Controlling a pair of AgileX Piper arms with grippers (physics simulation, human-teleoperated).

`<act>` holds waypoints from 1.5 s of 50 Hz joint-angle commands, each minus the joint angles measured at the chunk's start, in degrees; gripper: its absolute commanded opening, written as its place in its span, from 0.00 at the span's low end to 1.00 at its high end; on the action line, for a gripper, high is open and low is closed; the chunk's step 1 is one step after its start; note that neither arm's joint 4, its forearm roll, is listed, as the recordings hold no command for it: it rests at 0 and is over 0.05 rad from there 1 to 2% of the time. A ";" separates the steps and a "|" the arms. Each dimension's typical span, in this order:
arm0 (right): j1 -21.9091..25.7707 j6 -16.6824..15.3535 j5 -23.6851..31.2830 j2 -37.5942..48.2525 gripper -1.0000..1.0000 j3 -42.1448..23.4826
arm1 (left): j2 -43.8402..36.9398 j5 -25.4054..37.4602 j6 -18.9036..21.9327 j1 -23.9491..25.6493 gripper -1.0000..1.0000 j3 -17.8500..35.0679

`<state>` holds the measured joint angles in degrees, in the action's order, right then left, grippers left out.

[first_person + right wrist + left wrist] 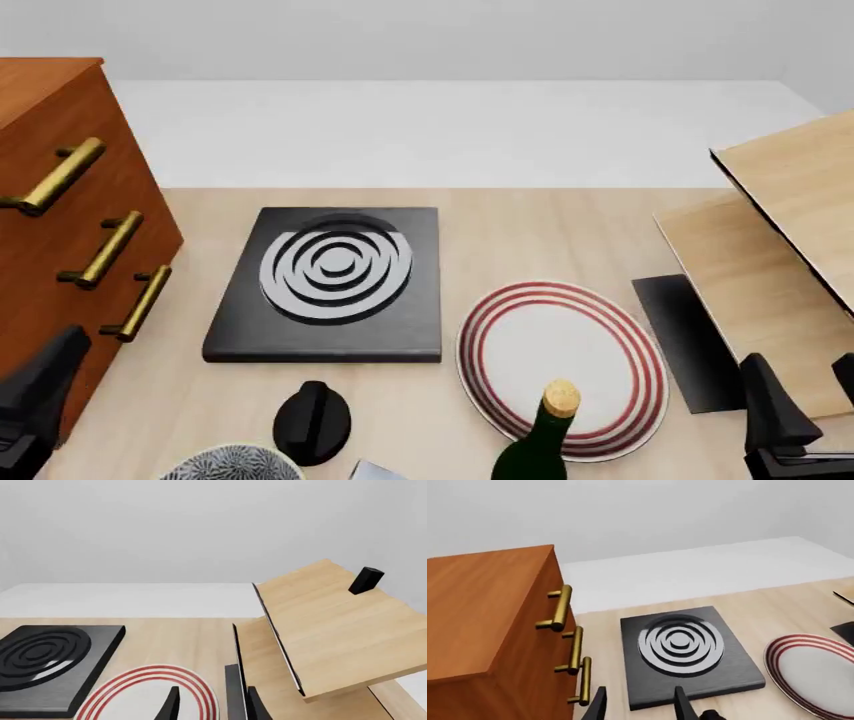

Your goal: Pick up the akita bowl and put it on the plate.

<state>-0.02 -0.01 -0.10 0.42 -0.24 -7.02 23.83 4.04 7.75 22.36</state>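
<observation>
At the table's near edge I see the akita bowl (231,464), left of the plate (562,366); both my grippers, left (637,705) and right (212,706), spread, empty.

Simulated kitchen, black burner (330,282) on wooden counter (534,225), brass-handled wooden cabinet (54,230), wine bottle (541,445).

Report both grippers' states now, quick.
Left gripper: open, holding nothing.
Right gripper: open, holding nothing.
</observation>
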 commanded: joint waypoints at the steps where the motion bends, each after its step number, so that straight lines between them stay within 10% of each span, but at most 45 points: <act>1: 0.00 0.00 0.00 0.02 1.00 -0.01 | -3.72 15.49 2.65 2.73 1.00 12.77; 16: 0.00 -0.02 0.00 0.01 1.00 -0.01 | -11.55 29.45 2.04 5.03 1.00 26.06; 32: 0.00 -0.01 0.00 0.03 1.00 -0.01 | -12.06 37.09 -2.08 9.30 1.00 22.16; 48: -0.02 0.00 0.00 -0.01 1.00 -0.01 | -13.66 43.65 2.71 7.46 1.00 24.93; 75: -0.01 0.00 0.00 0.00 1.00 -0.01 | -14.11 42.82 -2.82 12.62 1.00 15.52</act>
<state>-0.02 -0.01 -0.11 0.43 -0.25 -21.36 67.14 3.19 18.13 41.86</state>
